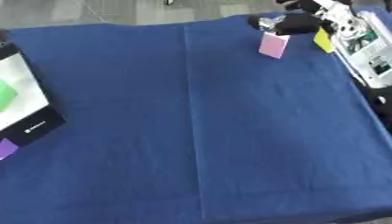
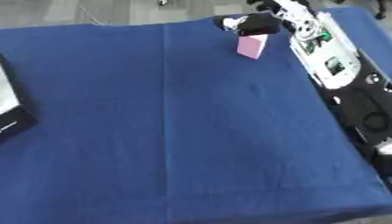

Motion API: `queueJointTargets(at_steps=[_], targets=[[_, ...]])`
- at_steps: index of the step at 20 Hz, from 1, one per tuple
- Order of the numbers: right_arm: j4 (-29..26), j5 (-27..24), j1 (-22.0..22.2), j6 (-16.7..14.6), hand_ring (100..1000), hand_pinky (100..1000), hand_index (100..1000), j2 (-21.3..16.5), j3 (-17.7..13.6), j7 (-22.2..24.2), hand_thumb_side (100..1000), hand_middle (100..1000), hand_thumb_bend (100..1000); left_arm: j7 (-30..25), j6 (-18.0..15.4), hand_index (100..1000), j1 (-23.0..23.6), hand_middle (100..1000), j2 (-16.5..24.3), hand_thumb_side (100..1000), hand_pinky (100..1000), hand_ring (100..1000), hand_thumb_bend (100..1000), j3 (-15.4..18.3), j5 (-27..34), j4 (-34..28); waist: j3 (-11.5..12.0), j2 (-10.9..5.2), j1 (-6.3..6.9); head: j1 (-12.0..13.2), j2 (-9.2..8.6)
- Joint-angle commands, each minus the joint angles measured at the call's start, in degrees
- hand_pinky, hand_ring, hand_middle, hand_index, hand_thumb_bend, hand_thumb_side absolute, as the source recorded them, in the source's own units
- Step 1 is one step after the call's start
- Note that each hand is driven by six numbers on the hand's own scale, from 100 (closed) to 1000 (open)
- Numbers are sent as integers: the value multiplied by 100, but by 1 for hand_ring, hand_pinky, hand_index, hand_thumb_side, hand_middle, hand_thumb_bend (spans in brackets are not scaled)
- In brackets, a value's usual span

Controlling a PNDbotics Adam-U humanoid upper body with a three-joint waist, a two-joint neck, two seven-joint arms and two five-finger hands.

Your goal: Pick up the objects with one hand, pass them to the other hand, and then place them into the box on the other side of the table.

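Note:
My right hand (image 1: 297,23) reaches in from the upper right corner over the far edge of the blue table. Its fingers are open and clear of a pink cube (image 1: 273,45), which rests on the cloth. The same pink object (image 2: 251,46) shows below the hand (image 2: 257,24) in the right eye view. A black-rimmed box (image 1: 34,123) with a white inside lies at the left edge, with something green (image 1: 5,92) in it. My left hand shows in neither view.
My right forearm, with a white shell and circuit boards, reaches over the right edge of the table. A yellow piece (image 1: 324,40) stands near the table's far right corner, right of the pink object. A small purple piece (image 1: 6,148) lies by the left box. Blue cloth (image 1: 199,131) covers the table.

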Motion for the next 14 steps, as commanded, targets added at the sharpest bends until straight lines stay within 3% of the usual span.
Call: queueJointTargets(at_steps=[1,7,8,9,14], targets=[[417,239,-318,-144,906,904,860,-178,-8,301,415,858,498,-13,1,777,-73,645,203,460,756,657,526,39,-18,-27,10,-124,-62,-66,-105],[1212,773,-759,-560,915,912,864,-105,-126,851,414,870,502,-12,2,776,-87,641,176,460,754,654,526,52,-13,-31,24,-89,-49,-212,-238],[1326,869,-819,-627,919,916,865,-88,-163,947,411,873,471,-6,2,775,-93,641,169,460,754,654,529,56,-9,-36,25,-83,-46,-229,-256],[1439,966,-884,-697,922,917,865,-81,-186,1044,407,874,511,-3,0,775,-100,641,165,459,753,654,526,56,-5,-42,31,-74,-42,-248,-281],[1968,1476,-1146,-994,927,923,865,-73,-349,1554,412,879,513,18,13,775,-101,640,159,458,753,654,529,67,8,-43,47,-19,-33,-331,-375]])
